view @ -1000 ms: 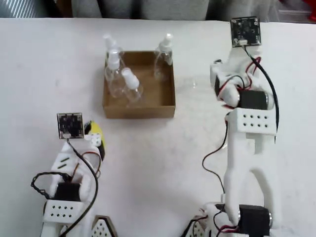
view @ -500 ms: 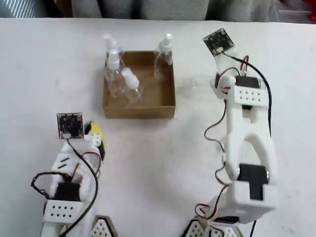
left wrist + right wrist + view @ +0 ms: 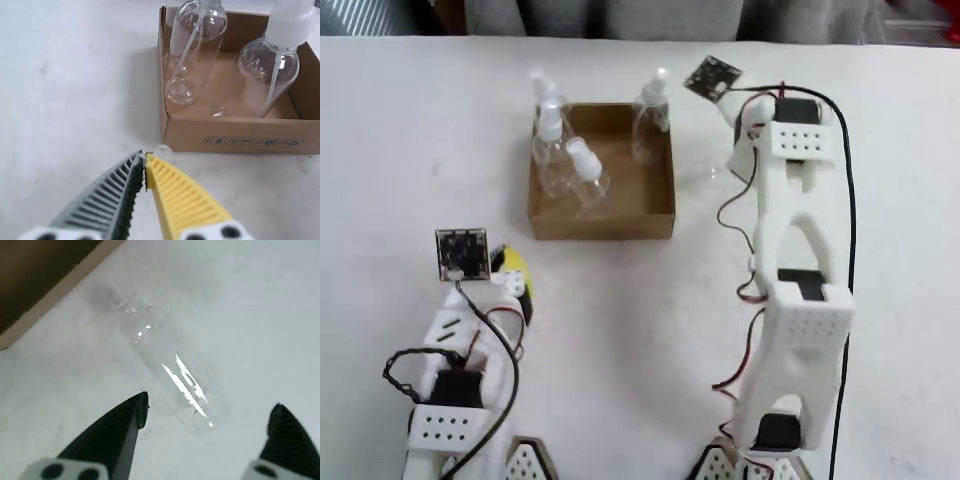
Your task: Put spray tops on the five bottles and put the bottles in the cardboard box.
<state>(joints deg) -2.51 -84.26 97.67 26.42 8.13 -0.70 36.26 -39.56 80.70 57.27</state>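
The cardboard box sits at mid-table and holds several clear bottles with white spray tops, such as one bottle near its middle and another at its far right corner. A clear bottle without a top lies on its side on the white table just right of the box; it shows faintly in the high view. My right gripper is open above it, one black finger on either side of its base end. My left gripper is shut and empty, low over the table before the box's near left corner.
The right arm stretches out along the table's right side up to the lying bottle. The left arm stays at the near left. White table surface lies all around the box.
The right arm has stretched forward and swung its wrist left towards the box, over the lying bottle. The left arm and the boxed bottles have not moved.
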